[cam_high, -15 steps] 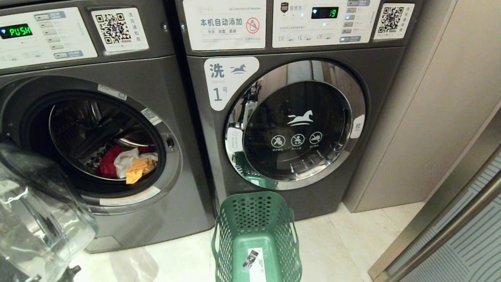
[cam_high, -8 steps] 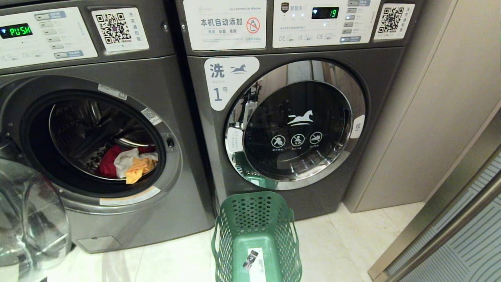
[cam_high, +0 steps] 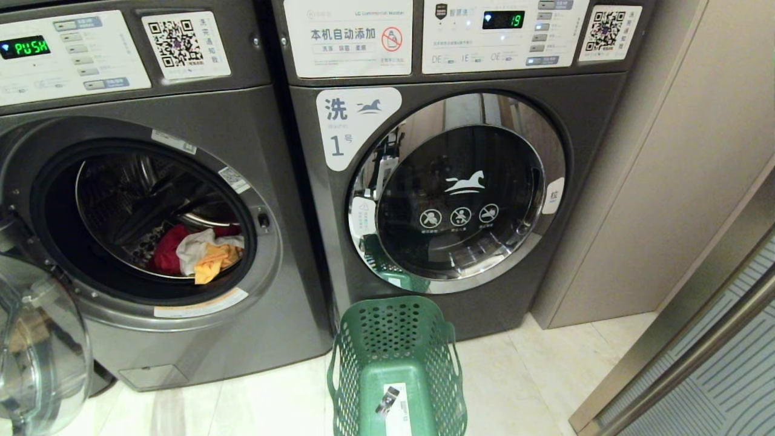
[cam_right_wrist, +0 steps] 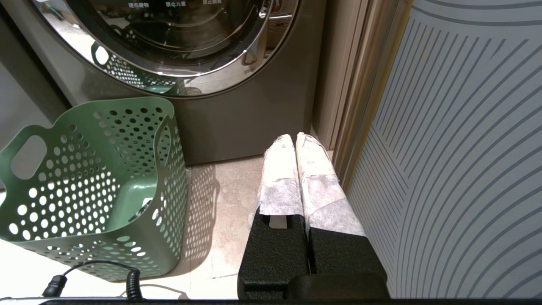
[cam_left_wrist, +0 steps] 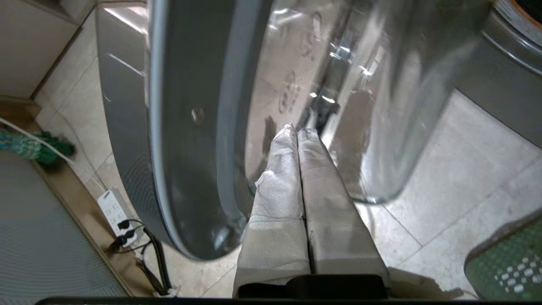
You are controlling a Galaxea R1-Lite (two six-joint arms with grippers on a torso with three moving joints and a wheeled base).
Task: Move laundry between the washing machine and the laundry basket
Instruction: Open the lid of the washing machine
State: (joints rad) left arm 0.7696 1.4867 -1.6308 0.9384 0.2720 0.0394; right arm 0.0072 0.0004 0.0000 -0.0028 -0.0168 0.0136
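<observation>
Left wrist view puts the left gripper (cam_left_wrist: 297,132) at the open door (cam_left_wrist: 203,127) of the washer (cam_high: 181,200), fingers pressed together on nothing, tips right against the shiny inner face. The right gripper (cam_right_wrist: 295,140) is likewise clenched empty, parked low near the basket (cam_right_wrist: 97,186). Laundry (cam_high: 197,251) lies in a heap at the front of the drum: red, white and yellow-orange pieces overlapping. The basket stands well apart on the floor before the neighbouring machine (cam_high: 454,194). Such cloth looks light and limp; it will likely sag and trail, so a pinch on a raised fold at the heap's top seems best.
</observation>
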